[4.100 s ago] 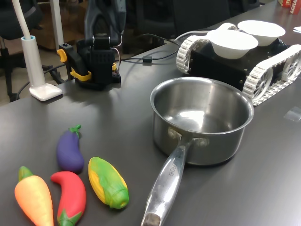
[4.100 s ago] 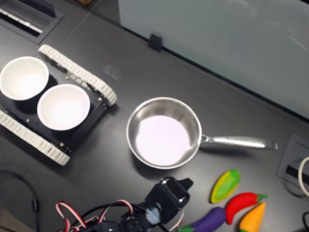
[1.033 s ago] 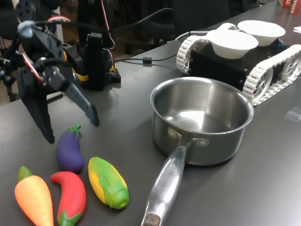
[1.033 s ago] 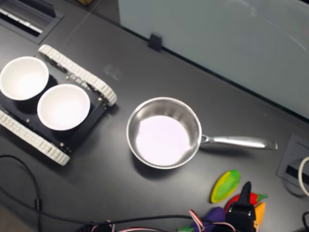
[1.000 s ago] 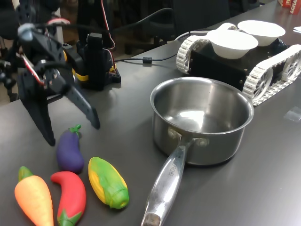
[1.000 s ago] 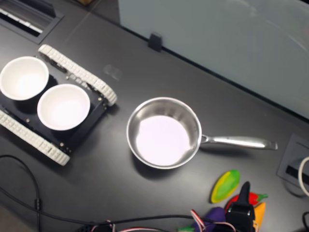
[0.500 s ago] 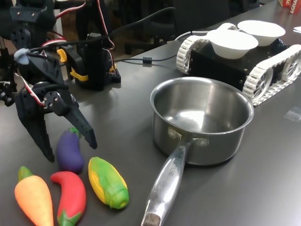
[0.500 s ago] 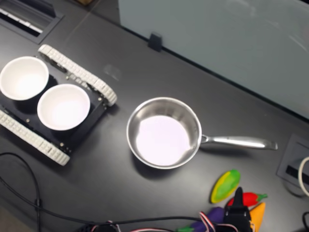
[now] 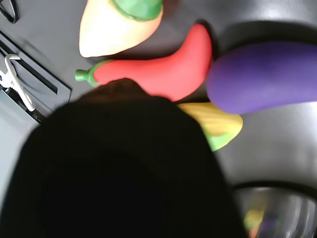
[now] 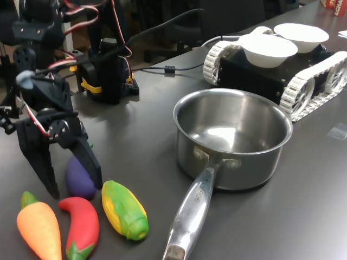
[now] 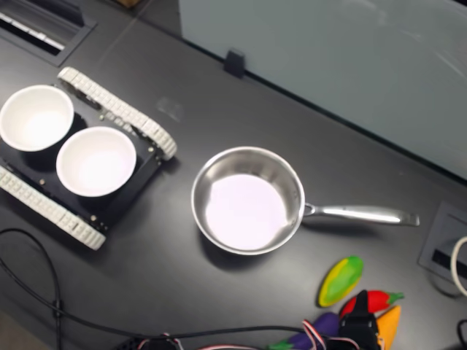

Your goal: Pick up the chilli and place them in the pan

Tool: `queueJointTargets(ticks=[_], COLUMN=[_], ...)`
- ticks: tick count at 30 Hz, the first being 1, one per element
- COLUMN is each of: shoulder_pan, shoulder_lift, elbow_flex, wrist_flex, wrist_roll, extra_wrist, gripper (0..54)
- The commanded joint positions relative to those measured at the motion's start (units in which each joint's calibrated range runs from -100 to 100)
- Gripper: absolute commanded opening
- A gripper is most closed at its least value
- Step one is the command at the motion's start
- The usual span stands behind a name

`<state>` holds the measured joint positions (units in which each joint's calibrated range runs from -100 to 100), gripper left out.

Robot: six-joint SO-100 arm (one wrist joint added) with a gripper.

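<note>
The chilli (image 10: 81, 223) is glossy red with a green stem cap. It lies on the dark table between an orange carrot (image 10: 38, 230) and a toy corn (image 10: 124, 210). My gripper (image 10: 76, 189) is open just behind it, and its two black fingers hover above the vegetables. In the wrist view the chilli (image 9: 158, 69) lies just past a dark blurred finger (image 9: 119, 168). The steel pan (image 10: 233, 135) stands empty at the first exterior view's right, its handle (image 10: 190, 216) pointing to the front. In the second exterior view the chilli (image 11: 372, 300) partly shows beside the gripper (image 11: 359, 315).
A tracked vehicle (image 10: 303, 81) carrying two white bowls (image 10: 268, 49) stands behind the pan. The arm's base (image 10: 108, 76) and cables sit at the back left in the first exterior view. A recessed slot (image 11: 441, 255) lies at the second exterior view's right.
The open gripper came down and forward towards the vegetables, from above the eggplant to hovering lower over the vegetables. The vegetables and pan stayed put.
</note>
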<state>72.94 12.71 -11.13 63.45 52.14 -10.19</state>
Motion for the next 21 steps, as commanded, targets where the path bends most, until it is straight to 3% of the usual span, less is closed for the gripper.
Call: queueJointTargets(ticks=[1,21], shoulder_pan=[-0.1,-3.8], shoulder_lift=[-1.5,0.4], elbow_flex=[-0.5,6.3], wrist_flex=[-4.0,-11.3], wrist_roll=[0.1,-1.2], extra_wrist=[1.1,3.0], gripper=[27.9,24.2])
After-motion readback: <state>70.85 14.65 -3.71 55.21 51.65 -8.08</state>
